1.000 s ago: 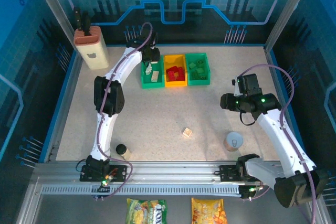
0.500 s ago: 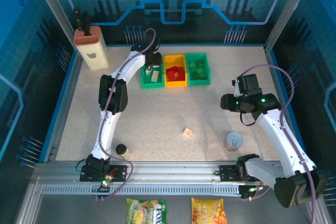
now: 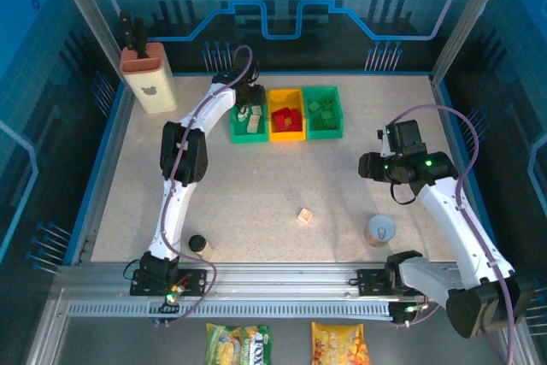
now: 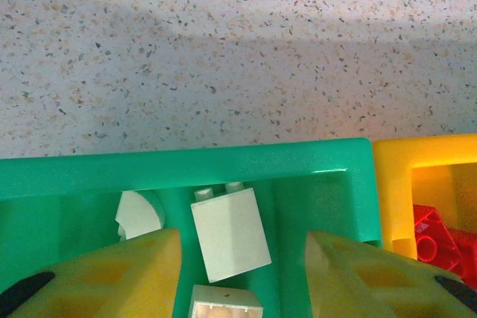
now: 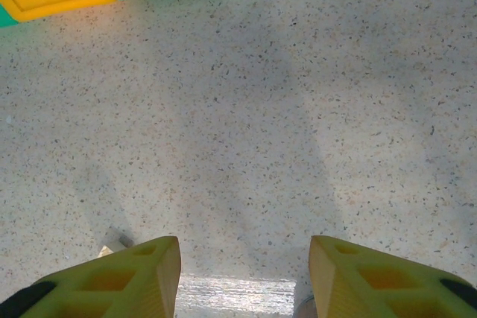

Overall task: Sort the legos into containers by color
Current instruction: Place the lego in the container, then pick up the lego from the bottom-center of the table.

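Note:
My left gripper (image 3: 248, 110) hovers over the left green container (image 3: 233, 134), open. In the left wrist view its jaws (image 4: 242, 258) stand apart over this bin (image 4: 186, 165). A cream lego (image 4: 229, 233) lies loose on the bin floor between them, touching neither finger. Two more cream pieces (image 4: 226, 303) (image 4: 138, 215) lie beside it. The yellow container (image 3: 285, 135) holds red legos (image 3: 286, 116), and the right green container (image 3: 323, 133) holds green legos (image 3: 321, 108). One cream lego (image 3: 305, 216) lies alone on the table. My right gripper (image 3: 369, 166) (image 5: 244, 273) hangs open over bare table, holding nothing.
A beige knife block (image 3: 147, 79) stands at the back left. A dark-capped jar (image 3: 199, 245) sits near the left arm's base, and a grey cup (image 3: 381, 231) sits near the right arm. Two snack bags (image 3: 237, 344) lie below the front rail.
The left jaws have opened over the left green container, and a cream lego now lies free inside it. The right arm has not moved.

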`<control>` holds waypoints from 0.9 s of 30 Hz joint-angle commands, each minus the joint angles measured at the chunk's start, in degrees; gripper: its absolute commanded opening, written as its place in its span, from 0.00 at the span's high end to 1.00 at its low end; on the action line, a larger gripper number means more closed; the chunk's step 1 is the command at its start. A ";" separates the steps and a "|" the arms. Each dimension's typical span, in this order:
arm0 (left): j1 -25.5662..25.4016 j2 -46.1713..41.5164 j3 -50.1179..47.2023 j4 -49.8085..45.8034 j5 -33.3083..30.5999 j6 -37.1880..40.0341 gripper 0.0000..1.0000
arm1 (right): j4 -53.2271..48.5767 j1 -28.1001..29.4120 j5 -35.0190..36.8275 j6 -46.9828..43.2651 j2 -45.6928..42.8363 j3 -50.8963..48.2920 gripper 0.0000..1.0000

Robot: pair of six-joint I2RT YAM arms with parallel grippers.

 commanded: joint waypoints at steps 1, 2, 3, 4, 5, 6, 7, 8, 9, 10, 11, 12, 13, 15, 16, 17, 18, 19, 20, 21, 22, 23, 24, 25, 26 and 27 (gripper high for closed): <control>-0.09 -4.18 -1.44 0.00 2.41 -0.80 0.52 | -1.06 -1.07 -1.44 0.31 0.45 1.72 0.50; -0.18 -4.62 -1.65 -0.50 2.49 -0.67 0.52 | -0.96 -1.06 -1.64 0.37 0.54 1.73 0.50; -0.35 -5.23 -2.02 -0.90 2.68 -0.54 0.52 | -0.86 -1.04 -1.91 0.30 0.63 1.61 0.50; -0.49 -5.91 -2.45 -1.50 2.78 -0.46 0.52 | -0.71 -1.05 -2.19 0.37 0.72 1.55 0.50; -0.66 -6.61 -3.18 -1.91 2.92 -0.26 0.52 | -0.64 -0.94 -2.62 0.34 0.82 1.47 0.50; -0.79 -7.35 -3.92 -2.16 2.99 -0.20 0.52 | -0.45 -0.95 -2.91 0.33 0.90 1.36 0.50; -0.97 -8.22 -4.92 -2.38 2.99 0.00 0.52 | -0.18 -0.96 -3.35 0.28 1.11 1.14 0.50; -1.27 -9.38 -6.31 -2.46 2.62 0.27 0.52 | -0.15 -0.84 -3.95 0.26 1.45 1.07 0.50; -1.45 -10.41 -7.80 -2.22 2.35 0.50 0.52 | -0.22 -0.80 -4.32 0.33 1.80 1.05 0.50; -1.58 -11.73 -9.60 -1.93 2.26 0.54 0.52 | -0.22 -0.45 -4.56 0.38 2.16 1.03 0.50; -1.61 -13.11 -11.44 -1.67 2.43 0.53 0.52 | -0.14 -0.02 -4.66 0.52 2.45 0.82 0.50; -1.59 -14.26 -13.17 -1.37 2.81 0.35 0.52 | -0.01 0.40 -4.65 0.68 2.61 0.68 0.50; -1.67 -15.73 -14.98 -1.07 3.09 0.35 0.52 | 0.22 0.94 -4.78 0.96 2.78 0.44 0.50; -1.74 -18.61 -19.24 -0.30 3.59 0.51 0.52 | 0.59 2.09 -5.03 1.31 3.41 0.00 0.50; -1.76 -20.26 -21.64 0.25 3.62 0.73 0.52 | 0.79 2.82 -5.06 1.80 3.98 -0.19 0.50; -1.75 -22.01 -24.05 0.66 3.63 0.87 0.52 | 1.00 3.55 -4.84 2.37 4.59 -0.50 0.49; -1.68 -23.52 -26.15 1.06 3.72 1.02 0.52 | 1.38 4.39 -4.74 2.89 5.09 -0.75 0.50; -1.68 -25.22 -28.40 1.34 3.89 1.27 0.52 | 1.81 5.70 -4.41 3.62 5.68 -1.05 0.50; -1.70 -26.95 -30.43 1.48 4.13 1.53 0.52 | 2.27 7.00 -4.16 4.52 6.35 -1.18 0.50; -1.70 -28.35 -32.36 1.49 4.21 1.71 0.52 | 2.64 8.40 -3.79 5.34 6.91 -1.19 0.50; -1.72 -29.85 -34.27 1.42 4.31 2.12 0.52 | 2.92 9.99 -3.17 6.60 7.65 -1.19 0.50; -1.67 -31.14 -36.15 1.20 4.24 2.49 0.52 | 3.16 11.57 -2.39 8.22 8.43 -1.13 0.50; -1.62 -32.65 -37.78 1.16 3.97 2.68 0.52 | 3.27 12.95 -1.29 9.94 9.13 -1.15 0.50; -1.50 -33.96 -39.62 1.05 3.79 2.90 0.52 | 3.38 14.35 -0.08 12.83 10.02 -1.22 0.50; -1.42 -35.38 -41.27 0.78 3.79 3.03 0.52 | 3.46 15.88 0.66 15.85 11.00 -1.25 0.50; -1.21 -36.58 -42.64 0.53 3.89 3.16 0.52 | 3.56 17.16 1.12 18.20 11.91 -1.31 0.50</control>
